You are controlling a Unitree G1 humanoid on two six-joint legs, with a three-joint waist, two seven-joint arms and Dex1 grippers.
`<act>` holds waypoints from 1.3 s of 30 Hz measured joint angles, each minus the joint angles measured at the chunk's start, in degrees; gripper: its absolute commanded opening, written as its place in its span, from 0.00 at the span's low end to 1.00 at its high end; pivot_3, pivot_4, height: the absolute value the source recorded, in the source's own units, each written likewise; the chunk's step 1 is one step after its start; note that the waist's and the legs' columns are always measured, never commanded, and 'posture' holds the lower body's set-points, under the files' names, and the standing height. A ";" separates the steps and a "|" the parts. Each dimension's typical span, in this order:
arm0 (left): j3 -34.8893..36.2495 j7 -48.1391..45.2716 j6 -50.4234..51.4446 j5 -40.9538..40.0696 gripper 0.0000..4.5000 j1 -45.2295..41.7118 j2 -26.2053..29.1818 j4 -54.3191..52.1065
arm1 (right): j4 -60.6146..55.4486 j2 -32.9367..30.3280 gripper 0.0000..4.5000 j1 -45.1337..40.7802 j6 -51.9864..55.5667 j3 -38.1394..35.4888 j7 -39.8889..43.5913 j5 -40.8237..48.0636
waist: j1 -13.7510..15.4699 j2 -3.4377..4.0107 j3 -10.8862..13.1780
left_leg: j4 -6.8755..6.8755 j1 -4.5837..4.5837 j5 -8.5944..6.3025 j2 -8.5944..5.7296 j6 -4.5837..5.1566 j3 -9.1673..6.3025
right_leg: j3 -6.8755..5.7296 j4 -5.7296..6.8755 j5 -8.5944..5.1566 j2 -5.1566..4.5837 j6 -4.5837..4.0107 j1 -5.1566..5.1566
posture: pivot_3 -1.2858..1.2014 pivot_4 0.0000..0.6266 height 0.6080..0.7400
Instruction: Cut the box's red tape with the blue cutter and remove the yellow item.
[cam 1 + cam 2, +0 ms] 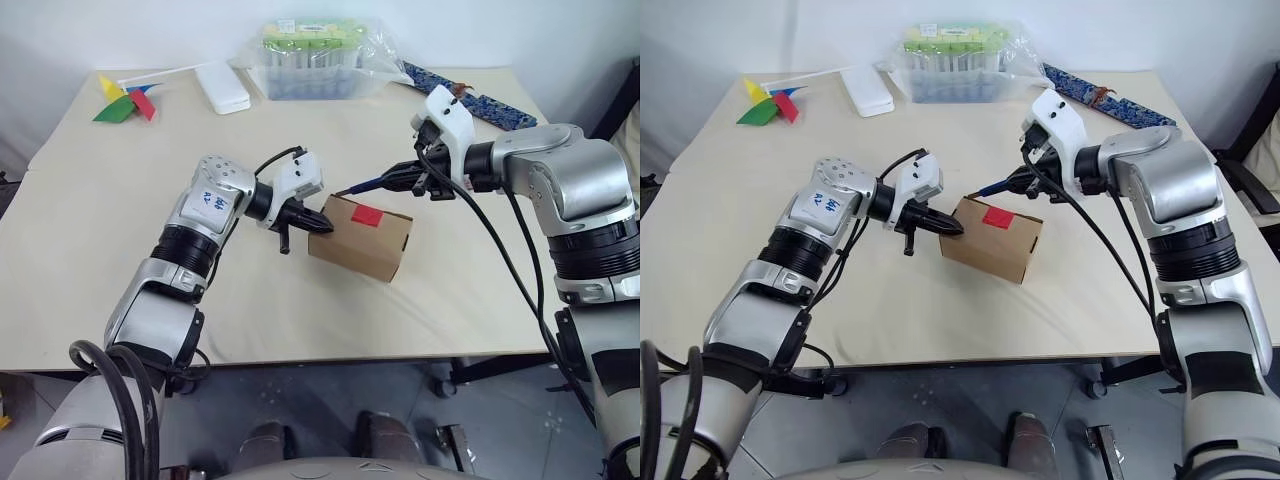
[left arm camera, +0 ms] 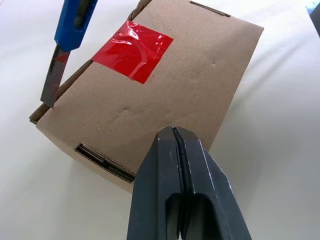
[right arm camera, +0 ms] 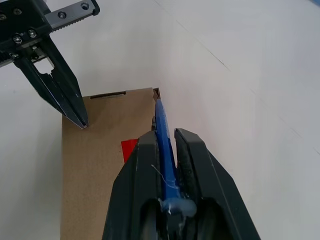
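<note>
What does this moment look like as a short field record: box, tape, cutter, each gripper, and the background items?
box: brown carton at mid-table, flaps closed
red tape: square patch on the top, appears uncut
blue cutter: blade out, tip at the box's top corner edge, short of the tape
left gripper: shut, tips pressed on the box's top near its end
right gripper: shut on the blue cutter
yellow item: not seen
table: pinwheel, white case, clear tub, patterned strip along the far edge

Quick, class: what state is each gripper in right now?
Left gripper: shut, tips pressed on the box.
Right gripper: shut on the blue cutter.
</note>
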 measured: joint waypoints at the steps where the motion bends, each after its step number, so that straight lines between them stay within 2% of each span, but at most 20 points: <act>1: 0.00 -0.01 0.02 0.00 0.00 0.00 0.00 -0.02 | -0.01 -0.03 0.04 0.01 0.01 0.00 0.05 -0.02 | 0.00 0.00 0.00 | 0.00 0.00 0.00 0.00 0.00 0.00 | 0.00 0.00 0.00 0.00 0.00 0.00 | 0.52 0.24 1.00; 24: -0.04 -0.48 0.58 0.07 0.00 0.06 0.09 -0.46 | -3.74 -3.25 0.04 2.61 2.61 -0.03 0.83 0.24 | 0.01 0.00 0.00 | 0.00 0.00 0.00 0.00 0.00 0.00 | 0.00 -0.01 0.00 0.00 0.00 0.00 | 0.52 0.24 1.00; 39: -1.81 1.20 0.54 1.67 0.00 -0.96 -0.87 -0.10 | -0.26 -5.64 0.04 -3.86 -0.29 8.24 8.78 -5.61 | 0.54 0.00 0.00 | 0.10 0.00 0.00 0.00 0.00 -0.01 | 0.02 0.03 0.00 -0.01 0.00 0.01 | 0.52 0.24 1.00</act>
